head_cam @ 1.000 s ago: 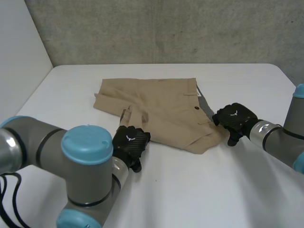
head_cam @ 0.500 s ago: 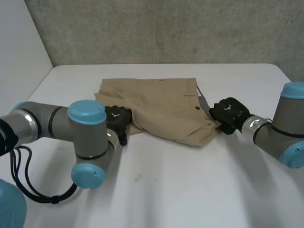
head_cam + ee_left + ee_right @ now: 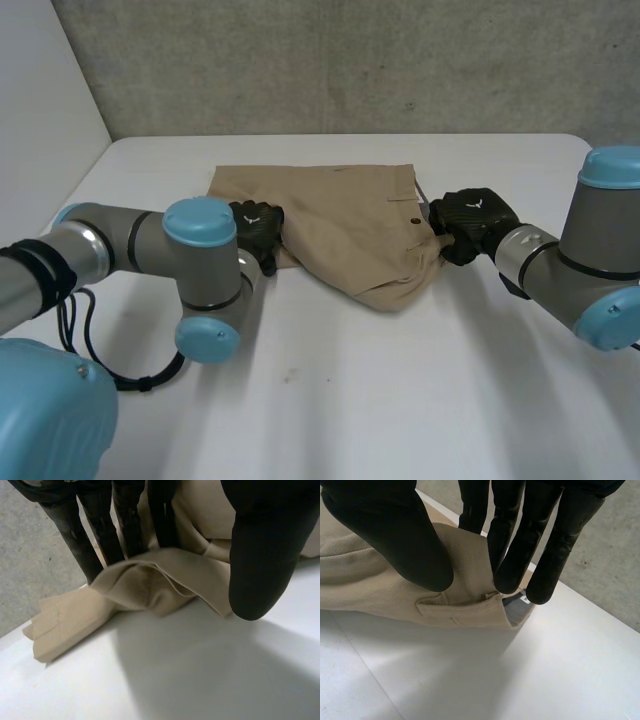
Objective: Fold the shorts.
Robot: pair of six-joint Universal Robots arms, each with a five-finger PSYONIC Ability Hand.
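Note:
Tan shorts (image 3: pixel 350 215) lie across the middle of the white table, their near edge bunched and lifted. My left hand (image 3: pixel 255 222) is at the shorts' left leg hem. In the left wrist view a raised fold of cloth (image 3: pixel 150 585) sits between the fingers (image 3: pixel 100 535) behind it and the thumb (image 3: pixel 260 555) in front. My right hand (image 3: pixel 468 215) is at the waistband end on the right. There the thumb (image 3: pixel 395 535) and fingers (image 3: pixel 510 545) pinch the waistband corner (image 3: pixel 465 605) just above the table.
The white table (image 3: pixel 400 400) stretches bare in front of the shorts. A grey concrete wall (image 3: pixel 350 60) stands behind the table's far edge, and a white panel (image 3: pixel 40 100) closes the left side. A grey inner label (image 3: pixel 517 611) shows under the waistband.
Both hands moved away from the near side toward the back, dragging the shorts' near edge with them. The right hand closed on the waistband. The left arm swung in across the left.

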